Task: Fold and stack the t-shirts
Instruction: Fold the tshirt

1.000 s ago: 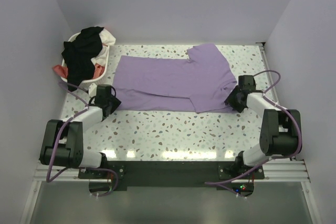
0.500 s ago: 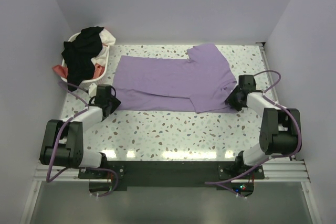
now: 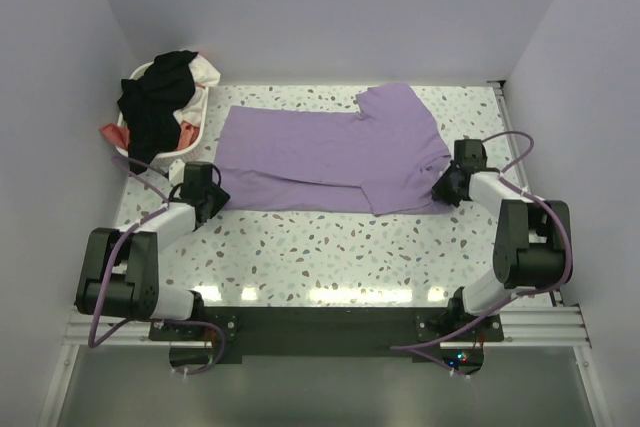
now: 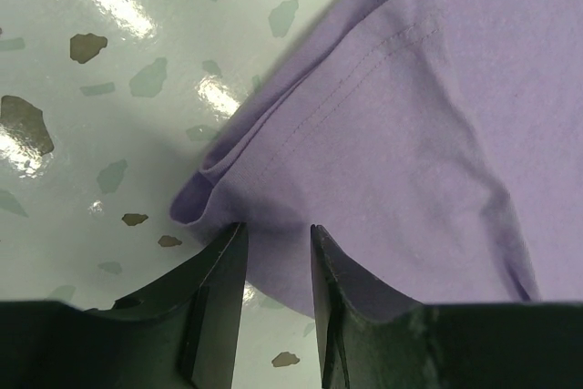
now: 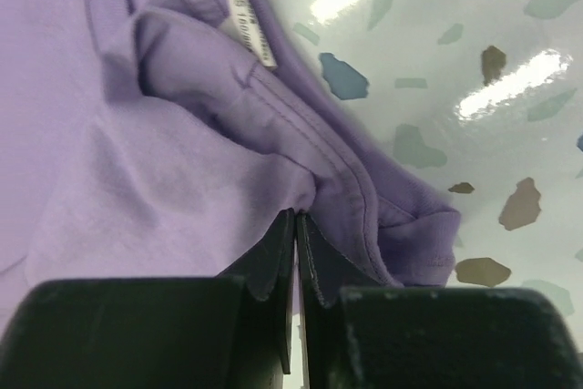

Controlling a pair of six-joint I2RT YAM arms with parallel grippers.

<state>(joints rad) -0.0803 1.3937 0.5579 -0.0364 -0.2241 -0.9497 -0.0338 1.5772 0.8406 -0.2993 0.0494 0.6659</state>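
A purple t-shirt (image 3: 330,152) lies spread across the back half of the speckled table, with its right part folded over. My left gripper (image 3: 215,195) is at its near left corner. In the left wrist view the jaws (image 4: 273,230) stand apart with the shirt's edge (image 4: 383,134) between them. My right gripper (image 3: 441,187) is at the shirt's near right edge. In the right wrist view it (image 5: 296,216) is shut on a pinch of purple fabric by the collar, beside the white label (image 5: 250,29).
A white basket (image 3: 203,107) at the back left holds a heap of black, white and coral clothes (image 3: 155,97), some hanging over its rim. Walls close in the table on the left, back and right. The table's near half (image 3: 330,247) is bare speckled surface.
My right gripper has crept slightly back at the shirt's edge. My left gripper and the shirt look unchanged.
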